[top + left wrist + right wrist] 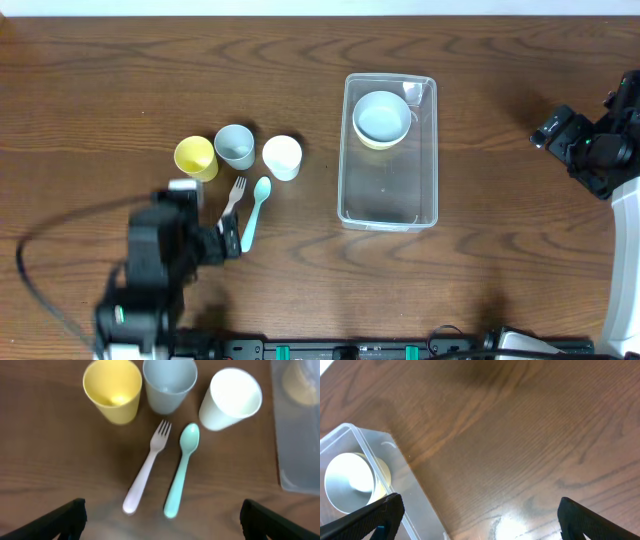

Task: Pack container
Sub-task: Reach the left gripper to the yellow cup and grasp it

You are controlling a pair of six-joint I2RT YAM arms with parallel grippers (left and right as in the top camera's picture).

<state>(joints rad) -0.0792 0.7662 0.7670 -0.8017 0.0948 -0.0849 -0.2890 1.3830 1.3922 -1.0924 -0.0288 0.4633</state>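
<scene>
The clear container [390, 205] stands right of centre with stacked bowls, pale blue in yellow [382, 118], at its far end; it also shows in the right wrist view [365, 450] and at the right edge of the left wrist view [300, 435]. A yellow cup [195, 157], a grey-blue cup [235, 146] and a white cup [282, 157] stand in a row, with a pale pink fork [233, 200] and a mint spoon [254, 212] in front. My left gripper [222, 243] is open, just short of the fork [146, 471] and spoon [181, 471] handles. My right gripper [560, 135] is open and empty, right of the container.
The cups show in the left wrist view: yellow [112, 389], grey-blue [169, 382], white [231, 397]. Bare brown wood table [120, 90] lies around everything. A black rail with cables runs along the front edge [380, 348].
</scene>
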